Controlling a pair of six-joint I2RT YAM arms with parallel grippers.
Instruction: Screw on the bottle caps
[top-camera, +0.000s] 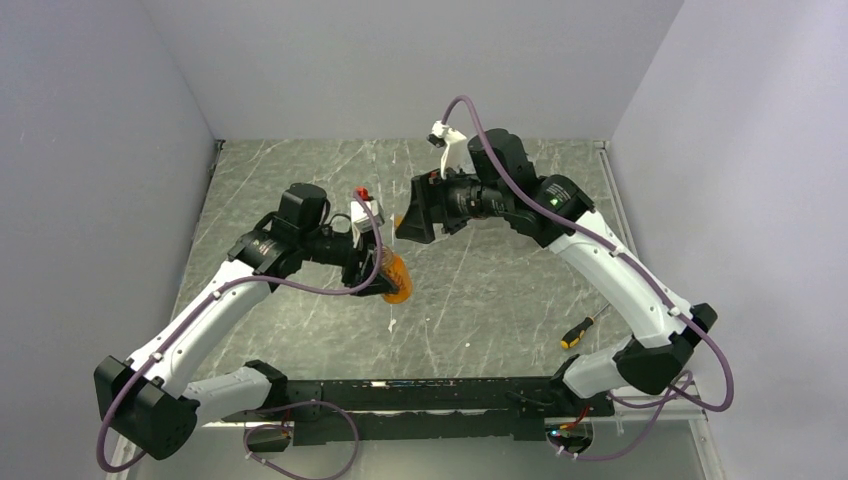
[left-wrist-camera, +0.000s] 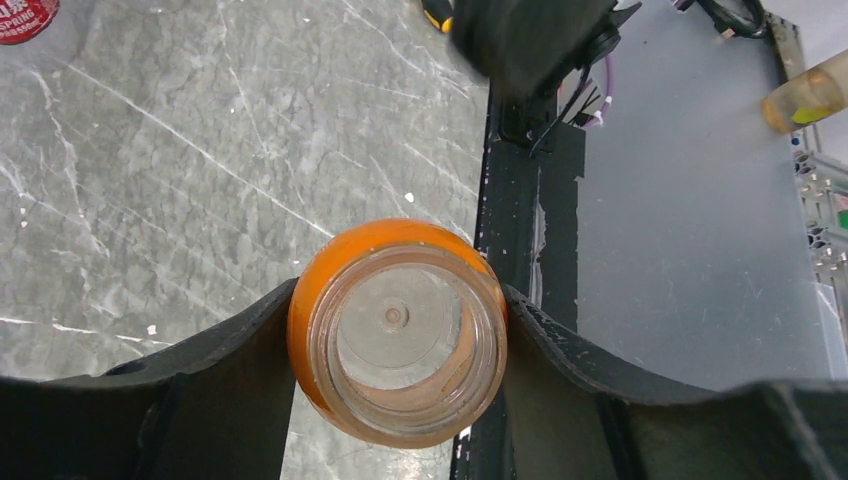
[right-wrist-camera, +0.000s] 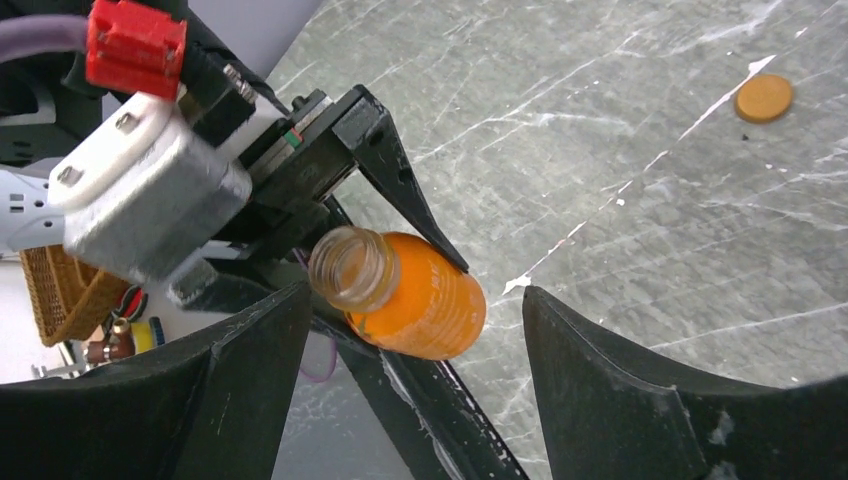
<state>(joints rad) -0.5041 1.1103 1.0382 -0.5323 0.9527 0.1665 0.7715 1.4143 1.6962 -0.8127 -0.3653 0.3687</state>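
An orange bottle (left-wrist-camera: 398, 330) with no cap on is gripped at its body by my left gripper (left-wrist-camera: 400, 300), its open threaded mouth facing the wrist camera. It is held tilted above the table (top-camera: 393, 280). My right gripper (right-wrist-camera: 415, 300) is open and empty, its fingers (right-wrist-camera: 250, 400) spread wide and pointing at the bottle's mouth (right-wrist-camera: 350, 265) from a short way off. In the top view the right gripper (top-camera: 408, 222) is just above and right of the left gripper (top-camera: 385, 272). One orange cap (right-wrist-camera: 764, 98) lies flat on the table. The other caps and bottles are not clearly in view.
A yellow-and-black screwdriver (top-camera: 577, 330) lies on the marble table at the right front. A red round thing with white print (left-wrist-camera: 20, 15) is cut off at a corner of the left wrist view. The black base rail (top-camera: 430, 395) runs along the near edge.
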